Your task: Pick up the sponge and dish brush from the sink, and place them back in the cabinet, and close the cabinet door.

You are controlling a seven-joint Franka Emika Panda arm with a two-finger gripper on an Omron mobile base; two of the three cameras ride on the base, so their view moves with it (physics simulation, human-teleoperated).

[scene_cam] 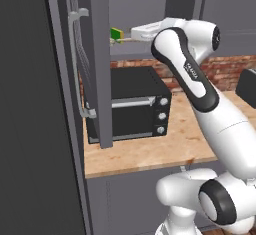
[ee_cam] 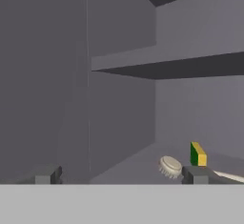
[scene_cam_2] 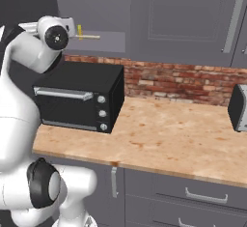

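Grey cabinet holds both items; door waits to be shut

Green-and-yellow, the sponge (ee_cam: 198, 154) stands on the cabinet's (ee_cam: 119, 113) lower inner shelf, towards the back, and the dish brush (ee_cam: 170, 166) lies just in front of it with its cream bristle head to the left. Neither is pinched: the pincer (ee_cam: 119, 176) is spread wide inside the cabinet mouth, one dark tip at each side of the hand view, and the right tip sits close beside the brush, whether touching I cannot tell. From the left base view the sponge's green edge (scene_cam: 116, 34) shows on the shelf above the black toaster oven (scene_cam: 131, 108), and the cabinet door (scene_cam: 89, 59) stands swung open, edge-on, its silver bar handle (scene_cam: 76, 64) facing left.

Placing looks done, so the step in hand is probably the door. Draw the hand straight back out, so the tips don't sweep the brush off the shelf. Then come round the door's outer face and push near the handle side, steadily, keeping the elbow clear of the toaster oven on the wood-grain counter (scene_cam_2: 169, 134)
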